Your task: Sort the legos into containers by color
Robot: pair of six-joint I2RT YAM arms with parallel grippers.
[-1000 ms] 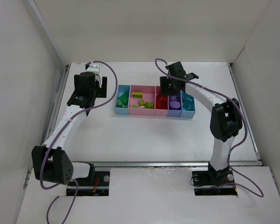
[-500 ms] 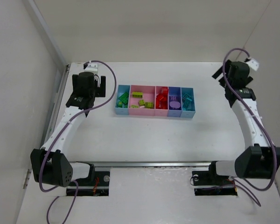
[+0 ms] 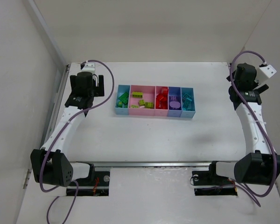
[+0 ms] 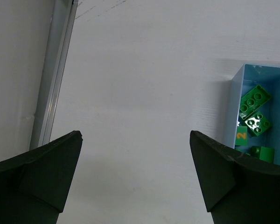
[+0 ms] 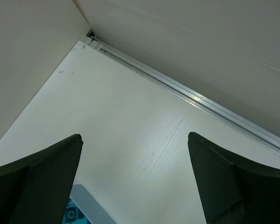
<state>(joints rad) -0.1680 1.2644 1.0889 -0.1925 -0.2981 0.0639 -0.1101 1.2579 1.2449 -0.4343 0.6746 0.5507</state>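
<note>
Top external: containers (image 3: 140, 113) mid-table; left arm (image 3: 65, 126), right arm (image 3: 252, 126) by side edges.

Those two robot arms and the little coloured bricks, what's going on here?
The job is sorting toy bricks by colour into a row of trays. Right now nothing is being handled: the left gripper and the right gripper are both open and empty, off to either side of the trays. The bricks lie in the trays grouped green, yellow-green, red, purple and teal, from left to right. No loose bricks show on the table.
</note>
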